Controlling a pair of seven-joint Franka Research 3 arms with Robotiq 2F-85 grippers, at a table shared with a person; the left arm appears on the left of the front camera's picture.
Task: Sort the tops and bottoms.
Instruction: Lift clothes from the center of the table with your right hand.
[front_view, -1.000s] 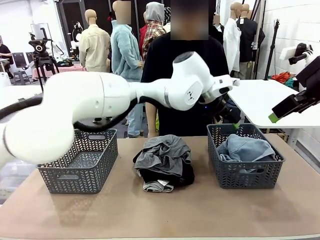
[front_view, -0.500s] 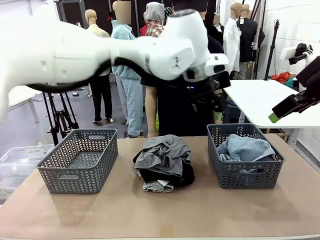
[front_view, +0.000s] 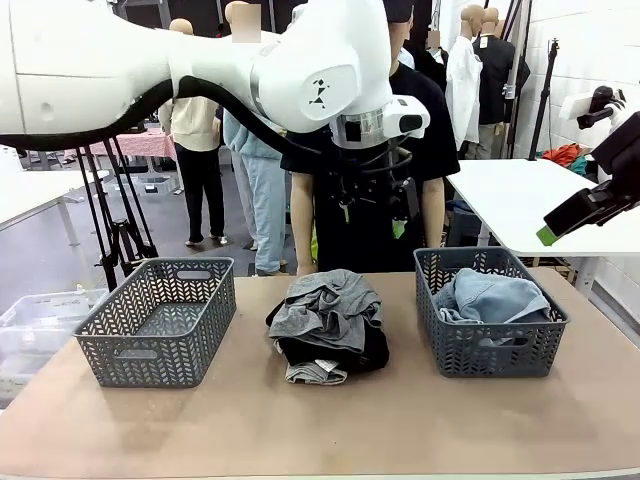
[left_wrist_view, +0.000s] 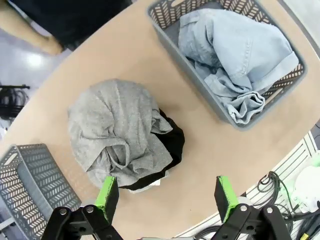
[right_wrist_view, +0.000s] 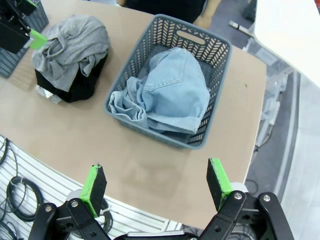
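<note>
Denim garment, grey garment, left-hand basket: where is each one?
denim garment (right_wrist_view: 175, 85), right wrist view, middle of its cloth.
grey garment (left_wrist_view: 110, 125), left wrist view, top fold.
left-hand basket (front_view: 150, 360), front view, front wall.

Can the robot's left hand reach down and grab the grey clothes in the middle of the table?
Probably yes. The left hand hangs open above the grey clothes, with nothing between them.

Robotics lab, open-plan room. Tripod (front_view: 120, 225) on bare grey floor (front_view: 60, 250), white worktable (front_view: 520, 200) off to one side, loose cables (right_wrist_view: 14, 197) lying about.
</note>
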